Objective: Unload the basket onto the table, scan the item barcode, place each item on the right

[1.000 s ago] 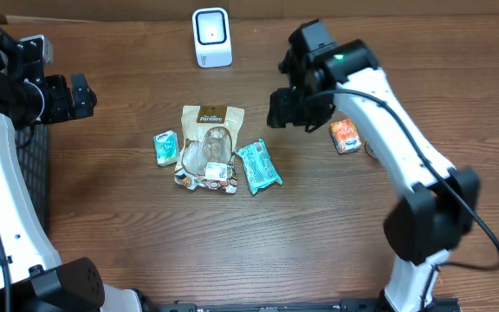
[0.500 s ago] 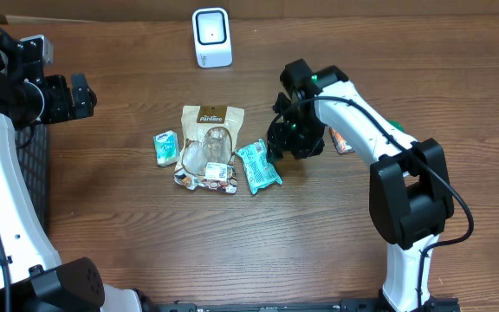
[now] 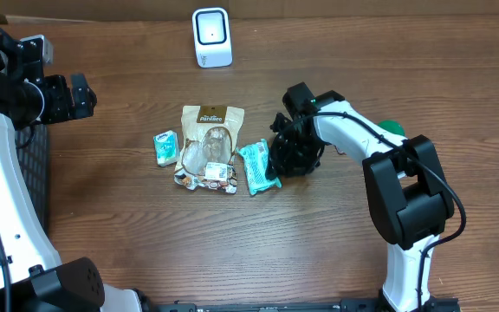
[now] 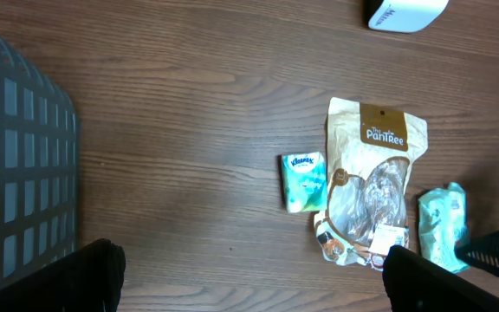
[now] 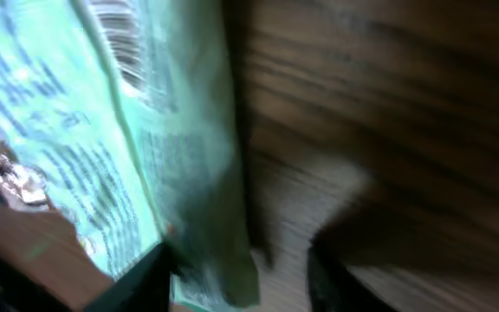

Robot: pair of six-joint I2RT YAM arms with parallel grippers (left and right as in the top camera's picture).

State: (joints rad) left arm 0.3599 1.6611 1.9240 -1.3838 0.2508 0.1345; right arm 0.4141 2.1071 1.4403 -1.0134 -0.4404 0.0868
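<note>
A teal-green snack packet point(image 3: 256, 166) lies flat on the wooden table, right of the brown pouch. My right gripper point(image 3: 286, 160) is down at its right edge. In the right wrist view, the packet point(image 5: 102, 130) fills the left side with a barcode near the top. Its edge sits between my two dark fingers, with bare wood showing before the right finger point(image 5: 336, 269). The jaws are open around that edge. The white scanner point(image 3: 211, 36) stands at the back. My left gripper point(image 3: 81, 95) hangs wide open and empty at the far left, above the table.
A brown PaniRee pouch point(image 3: 209, 139) and a small Kleenex pack point(image 3: 165, 147) lie left of the teal packet, and a small printed packet lies right of it. A black mesh basket point(image 3: 33, 173) stands at the left edge.
My right gripper has come down and toward the front, from behind the teal packet to its right edge, and its jaws have narrowed. The left arm has not moved.
</note>
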